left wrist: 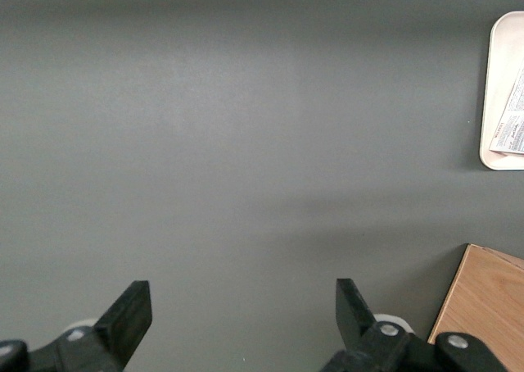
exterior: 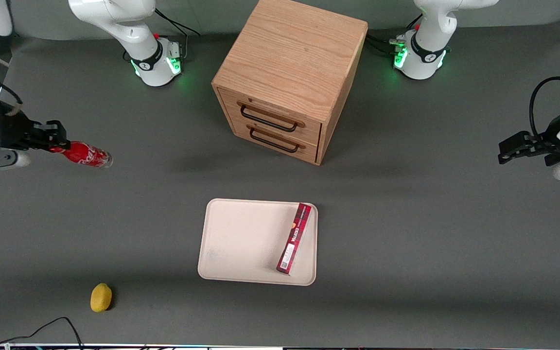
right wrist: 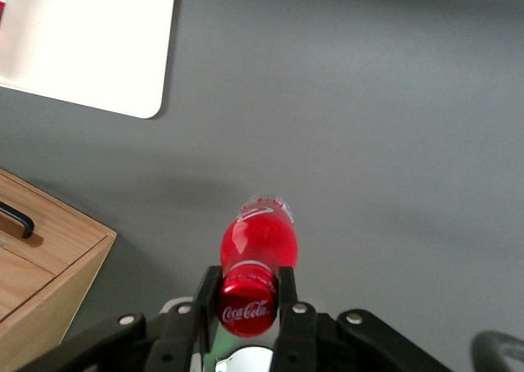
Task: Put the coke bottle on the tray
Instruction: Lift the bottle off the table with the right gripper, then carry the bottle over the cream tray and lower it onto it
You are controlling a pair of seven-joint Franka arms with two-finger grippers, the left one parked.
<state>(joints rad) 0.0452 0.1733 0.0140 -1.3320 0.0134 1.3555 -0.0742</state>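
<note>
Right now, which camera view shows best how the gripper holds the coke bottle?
The right wrist view. There the gripper has its fingers shut on the cap end of the coke bottle. The front view shows the same grasp sideways at the working arm's end of the table, away from the tray. The left wrist view shows no bottle.

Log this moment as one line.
tool shut on bottle cap | bottle at working arm's end, off tray | carton on tray
</note>
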